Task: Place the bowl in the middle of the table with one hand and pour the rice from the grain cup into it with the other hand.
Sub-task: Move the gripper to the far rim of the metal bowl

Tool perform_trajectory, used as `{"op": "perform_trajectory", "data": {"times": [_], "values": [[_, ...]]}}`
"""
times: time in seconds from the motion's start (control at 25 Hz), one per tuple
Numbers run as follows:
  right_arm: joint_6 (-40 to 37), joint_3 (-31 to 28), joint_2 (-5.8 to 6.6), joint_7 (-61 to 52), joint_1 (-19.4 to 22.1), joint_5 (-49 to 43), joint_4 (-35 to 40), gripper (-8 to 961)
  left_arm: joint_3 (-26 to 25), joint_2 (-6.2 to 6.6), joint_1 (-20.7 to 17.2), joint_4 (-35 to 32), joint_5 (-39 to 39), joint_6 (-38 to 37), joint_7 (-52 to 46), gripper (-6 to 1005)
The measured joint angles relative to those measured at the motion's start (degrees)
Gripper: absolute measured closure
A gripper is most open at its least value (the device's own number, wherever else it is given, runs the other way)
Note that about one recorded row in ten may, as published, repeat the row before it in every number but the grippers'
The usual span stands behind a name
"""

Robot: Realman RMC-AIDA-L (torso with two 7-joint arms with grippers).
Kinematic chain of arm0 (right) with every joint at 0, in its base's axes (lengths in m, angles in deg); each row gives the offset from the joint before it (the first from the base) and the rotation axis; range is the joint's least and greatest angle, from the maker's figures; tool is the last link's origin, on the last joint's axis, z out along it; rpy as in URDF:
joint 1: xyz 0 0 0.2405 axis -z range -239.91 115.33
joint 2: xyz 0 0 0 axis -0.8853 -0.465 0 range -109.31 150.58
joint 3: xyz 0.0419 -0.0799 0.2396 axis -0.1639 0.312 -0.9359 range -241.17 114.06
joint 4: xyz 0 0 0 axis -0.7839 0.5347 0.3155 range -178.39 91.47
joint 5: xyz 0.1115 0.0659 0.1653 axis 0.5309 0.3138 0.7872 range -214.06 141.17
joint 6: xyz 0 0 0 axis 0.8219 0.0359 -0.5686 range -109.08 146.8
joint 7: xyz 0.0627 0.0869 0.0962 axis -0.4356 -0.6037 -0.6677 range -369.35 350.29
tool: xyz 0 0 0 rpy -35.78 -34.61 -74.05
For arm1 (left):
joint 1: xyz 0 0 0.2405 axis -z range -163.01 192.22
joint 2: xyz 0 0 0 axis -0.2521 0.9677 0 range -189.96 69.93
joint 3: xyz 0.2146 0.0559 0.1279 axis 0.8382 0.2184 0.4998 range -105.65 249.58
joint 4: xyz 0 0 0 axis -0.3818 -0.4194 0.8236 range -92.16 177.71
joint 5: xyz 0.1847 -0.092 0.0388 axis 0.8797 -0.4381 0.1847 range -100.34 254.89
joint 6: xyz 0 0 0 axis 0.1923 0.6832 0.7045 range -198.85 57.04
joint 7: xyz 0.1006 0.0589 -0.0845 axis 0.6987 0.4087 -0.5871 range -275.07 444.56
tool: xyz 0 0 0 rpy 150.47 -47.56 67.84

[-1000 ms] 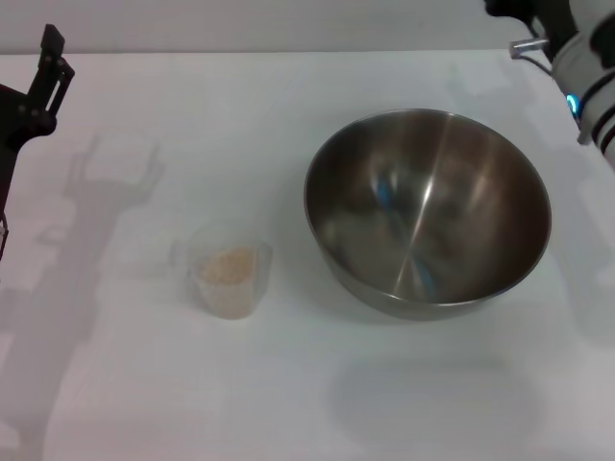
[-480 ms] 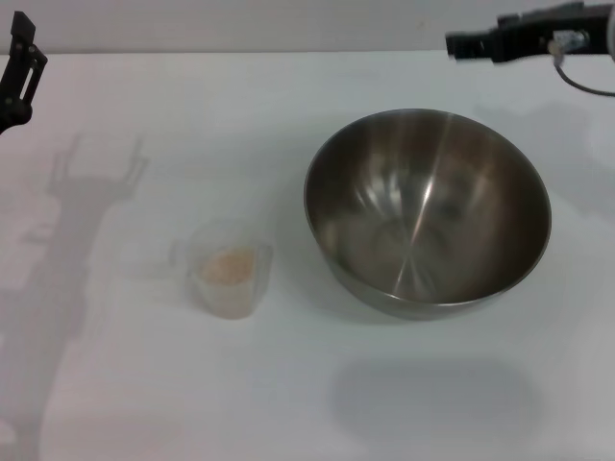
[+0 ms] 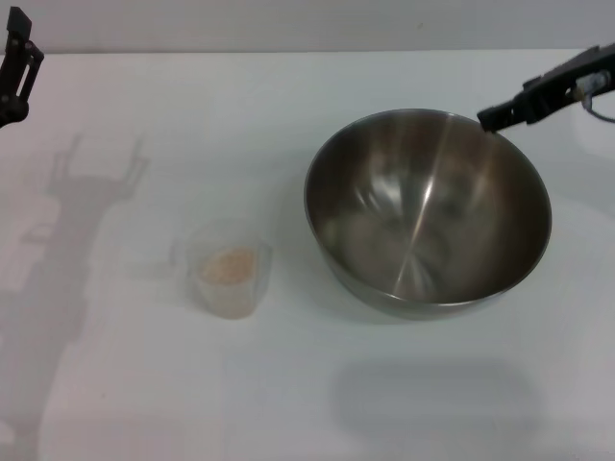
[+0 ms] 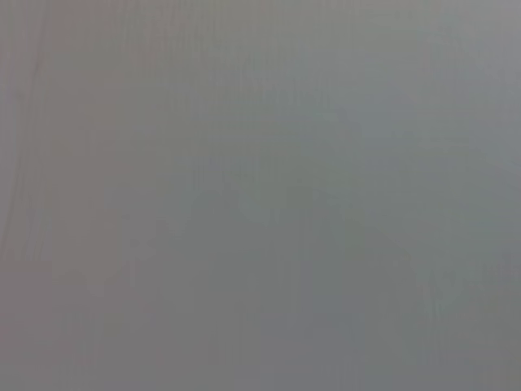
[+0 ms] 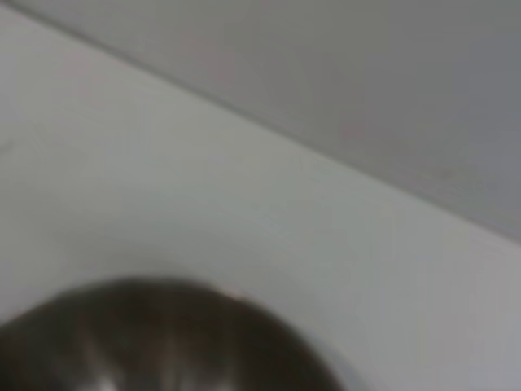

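Observation:
The large steel bowl (image 3: 428,211) stands on the white table (image 3: 317,403), right of centre. Left of it sits the small clear grain cup (image 3: 228,270), upright, with pale rice (image 3: 228,264) inside. My right gripper (image 3: 500,114) reaches in from the right edge, its dark tip just above the bowl's far right rim. The right wrist view shows part of the bowl's rim (image 5: 163,334) and the table's far edge. My left gripper (image 3: 17,65) hangs at the far left edge, well away from the cup. The left wrist view shows only flat grey.
The shadow of the left arm falls on the table at the left, and another shadow lies below the bowl. A pale wall runs behind the table's far edge (image 3: 288,50).
My right gripper has swung down and forward from the top right corner to the bowl's far right rim. The left gripper shifted slightly left early on. Bowl and cup have not moved.

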Motion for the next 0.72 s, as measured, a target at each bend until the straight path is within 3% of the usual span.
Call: {"op": "perform_trajectory", "data": {"times": [0.44,0.72], "values": [[-1.65,-0.30,-0.10,4.30,-2.74,-3.07,-11.24,257,0.00,-0.02,-0.04,0.03,-0.07,-0.62,0.04,163],[-4.47,-0.69,-1.31,6.84,-3.36,-2.91,-15.78,259,0.00,-0.02,-0.04,0.04,-0.07,-0.72,0.04,163]]}}
